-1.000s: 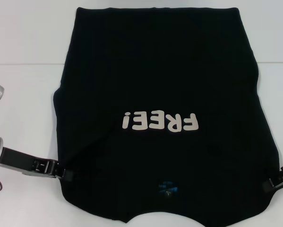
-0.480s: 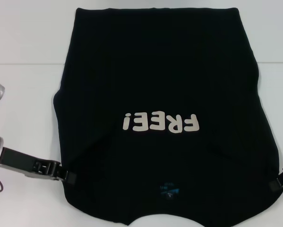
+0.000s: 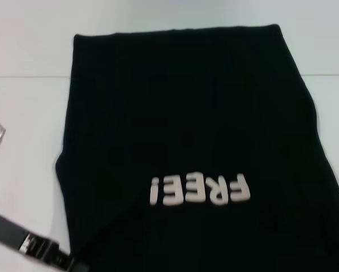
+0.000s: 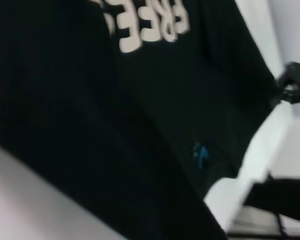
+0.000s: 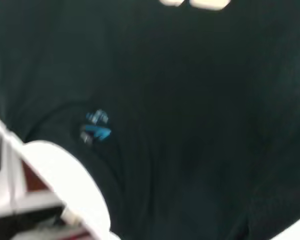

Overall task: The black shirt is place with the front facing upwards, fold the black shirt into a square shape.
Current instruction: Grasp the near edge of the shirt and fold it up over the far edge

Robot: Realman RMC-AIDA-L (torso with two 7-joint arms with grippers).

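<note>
Reaching in from the robot's left, the left gripper sits at the near left edge of the black shirt, at the shoulder corner; its fingers are pinching cloth, the tips dark against the black fabric; the shirt lies front up on the white table, its long axis running away from the robot, hem far, collar near, with the cream "FREE!" lettering across the chest; the blue neck label shows in the left wrist view near the collar. To the right, the right gripper shows only in the left wrist view, a dark shape at the opposite shoulder edge, and its fingers are likewise pinching cloth. Each arm is thus nearest its own shoulder corner, the body of the shirt stretching forward from both; a fold would likely carry the near end toward the far hem. The table around the cloth is plain and white.
</note>
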